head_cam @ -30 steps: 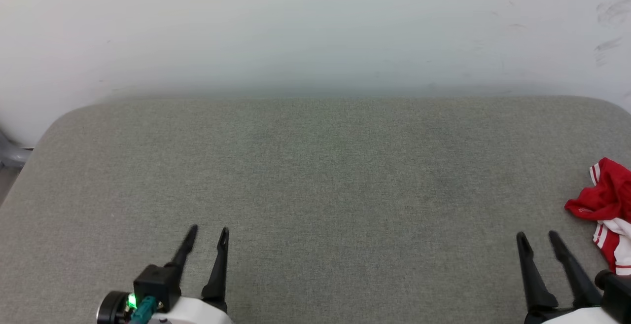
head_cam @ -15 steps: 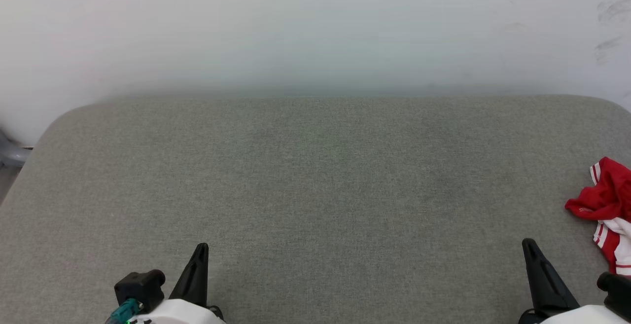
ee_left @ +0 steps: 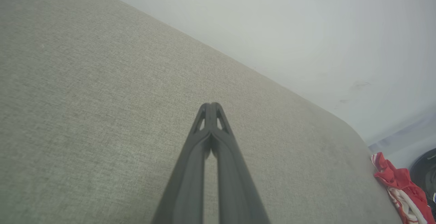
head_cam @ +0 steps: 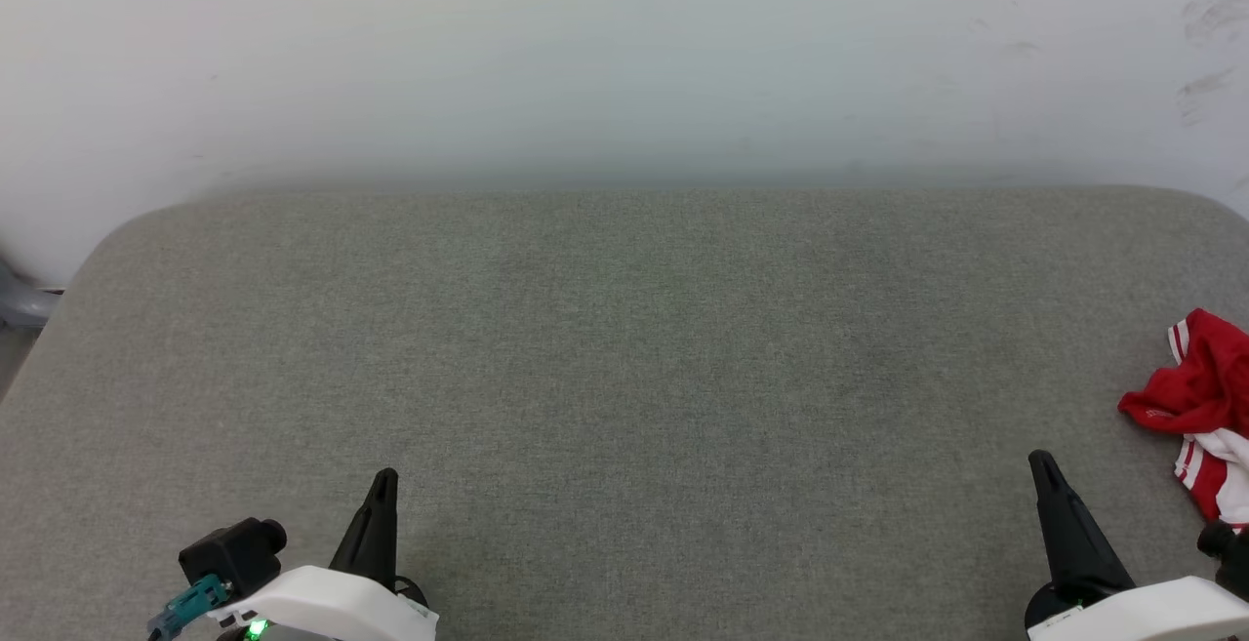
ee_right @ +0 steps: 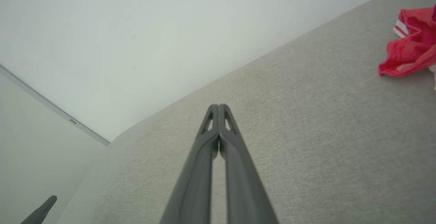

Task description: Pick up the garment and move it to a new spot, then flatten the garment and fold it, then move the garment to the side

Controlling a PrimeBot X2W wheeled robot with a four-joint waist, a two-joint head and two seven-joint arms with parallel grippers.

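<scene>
Garment (head_cam: 1195, 395) sits crumpled at the far R edge of the grey pad (head_cam: 624, 348): a soft bunched heap of red jersey cloth w/ white panels and red-white striped trim, part of it running past the head view's edge. We see the pad as a flat cushion w/ fine woven texture and rounded corners, backed by a smooth pale wall (head_cam: 624, 56) w/ faint scuffs. Left gripper (head_cam: 382, 481) at btm left: long tapered dark fingers pressed tip to tip, nothing btwn them. Right gripper (head_cam: 1042, 463) at btm right, same: fingers closed together, holding nothing, near the garment but not touching it. Both are over bare fabric
</scene>
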